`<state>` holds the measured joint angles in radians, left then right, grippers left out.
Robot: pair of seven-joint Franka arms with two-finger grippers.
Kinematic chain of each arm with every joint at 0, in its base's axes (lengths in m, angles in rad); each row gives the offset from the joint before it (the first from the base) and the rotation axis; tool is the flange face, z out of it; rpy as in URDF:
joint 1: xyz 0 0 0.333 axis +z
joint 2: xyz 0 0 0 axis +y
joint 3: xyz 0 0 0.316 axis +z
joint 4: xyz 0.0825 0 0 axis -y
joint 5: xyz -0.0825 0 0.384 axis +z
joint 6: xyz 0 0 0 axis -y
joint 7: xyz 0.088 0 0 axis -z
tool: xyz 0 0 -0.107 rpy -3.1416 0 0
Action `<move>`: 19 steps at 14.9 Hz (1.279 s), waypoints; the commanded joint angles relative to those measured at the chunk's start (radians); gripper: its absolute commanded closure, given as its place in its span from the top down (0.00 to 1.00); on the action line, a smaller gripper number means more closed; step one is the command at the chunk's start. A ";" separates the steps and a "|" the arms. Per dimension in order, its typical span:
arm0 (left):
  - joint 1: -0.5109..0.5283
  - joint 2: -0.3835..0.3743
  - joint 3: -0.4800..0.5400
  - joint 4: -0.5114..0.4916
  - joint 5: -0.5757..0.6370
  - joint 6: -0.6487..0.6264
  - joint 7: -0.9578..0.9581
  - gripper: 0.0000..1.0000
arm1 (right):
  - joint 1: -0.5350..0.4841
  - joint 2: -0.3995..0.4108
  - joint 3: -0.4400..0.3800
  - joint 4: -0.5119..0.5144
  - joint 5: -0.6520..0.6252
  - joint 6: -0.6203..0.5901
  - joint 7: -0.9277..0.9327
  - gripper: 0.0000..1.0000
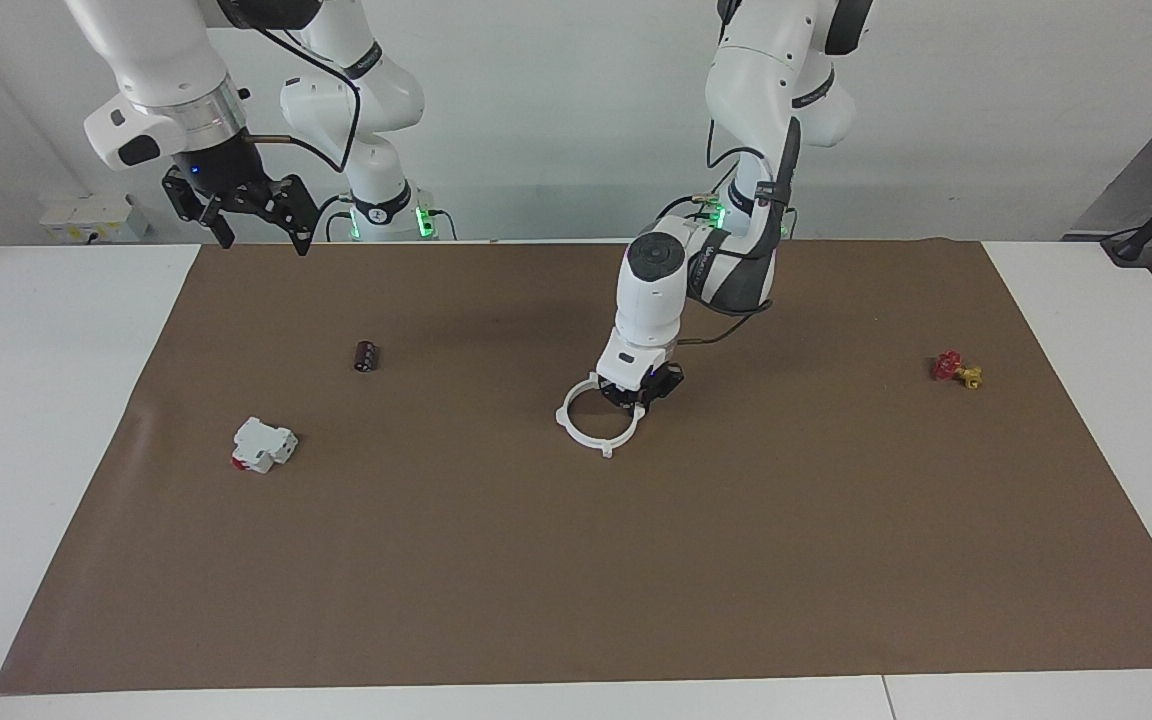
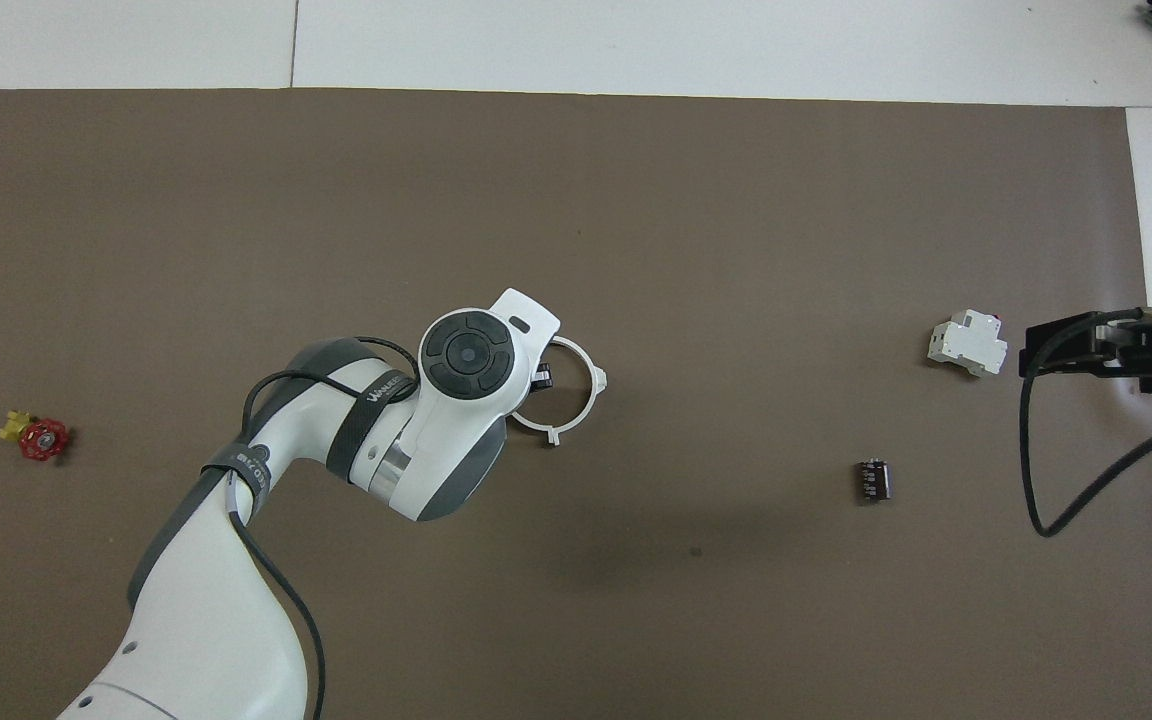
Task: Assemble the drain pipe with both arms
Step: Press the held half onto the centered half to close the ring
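Facing view shows one white ring, the drain pipe (image 1: 596,422), lying near the centre of the frame on the brown mat (image 1: 576,560) that covers the bench (image 1: 36,400). Its two arcs meet as a single loop with small nubs sticking out around the rim. One arm, the left arm (image 1: 651,290), comes down from the upper right of the frame, and the left gripper (image 1: 639,392) sits at the ring's upper right edge, its jaws pressed together on the rim. The right arm (image 1: 161,80) waits in the upper left of the frame; the right gripper (image 1: 241,215) hangs above the mat's top left corner with its jaws spread and nothing between them.

Three other small things lie on the mat, one of each. One white block with a red part (image 1: 262,445) sits at left of centre. One dark cylinder (image 1: 366,356) lies above and to the right of it. One red and yellow valve (image 1: 956,370) rests at the right of the frame.

In the overhead view the ring (image 2: 576,400) shows at mid-frame, partly covered by the left arm's wrist (image 2: 466,360).
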<state>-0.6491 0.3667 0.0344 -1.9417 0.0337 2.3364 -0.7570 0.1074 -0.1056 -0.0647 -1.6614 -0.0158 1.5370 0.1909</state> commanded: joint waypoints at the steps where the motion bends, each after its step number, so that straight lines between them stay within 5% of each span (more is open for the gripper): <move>1: -0.012 -0.034 0.010 -0.043 0.023 0.024 -0.010 0.00 | 0.002 -0.019 -0.007 -0.012 0.020 -0.011 -0.027 1.00; 19: -0.023 -0.045 0.010 -0.072 0.023 0.015 -0.016 0.00 | 0.002 -0.019 -0.007 -0.012 0.020 -0.009 -0.027 1.00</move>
<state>-0.6509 0.3550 0.0327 -1.9612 0.0340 2.3394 -0.7569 0.1074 -0.1056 -0.0647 -1.6614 -0.0158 1.5370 0.1909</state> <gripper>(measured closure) 0.793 0.000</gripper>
